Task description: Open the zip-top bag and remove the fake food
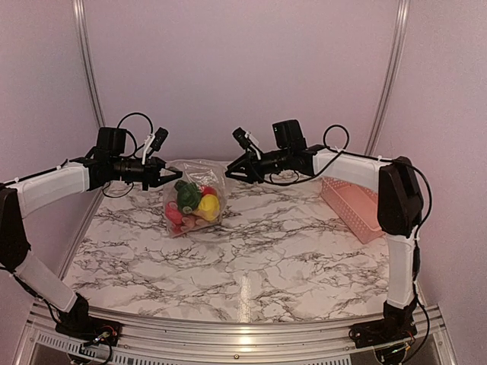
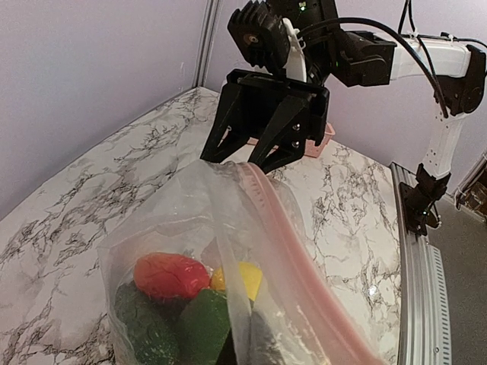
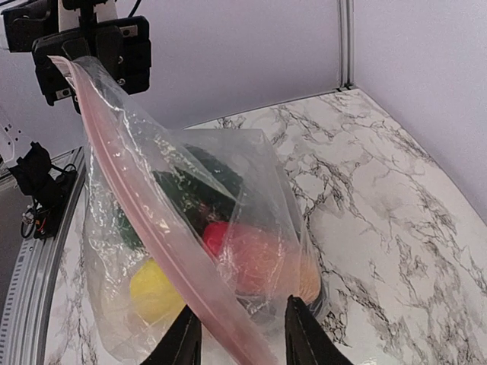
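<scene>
The bag (image 1: 213, 181) is at the back of the table (image 1: 266, 258), between the two arms. Its top is held up and its bottom looks to sit on the table. The toy food (image 1: 194, 204) is all inside it: a red tomato (image 2: 171, 275), a yellow piece (image 3: 156, 293) and some dark green pieces (image 2: 202, 327). The left gripper (image 1: 169, 176) is pinched tight on one top corner of the bag, right at the end of the pink zip strip (image 3: 144, 205). The right gripper (image 3: 242, 310) is at the other top corner. Its two fingers stand apart, with the zip strip running between them, and they do not look to be squeezing the bag yet. The pink basket (image 1: 358, 209) sits far off to the right side, well away from the bag. I think this is the step of getting a hold on both sides of the bag's top, so the bag can be pulled open. The zip looks closed along the whole strip, but I cannot be sure. Next, the right gripper needs to pinch just one side of the top, not both sides together, or the zip will only be pressed shut. Then the left gripper needs to let go and take a new hold, while the right gripper holds its corner. No food can come out until the zip is open.
</scene>
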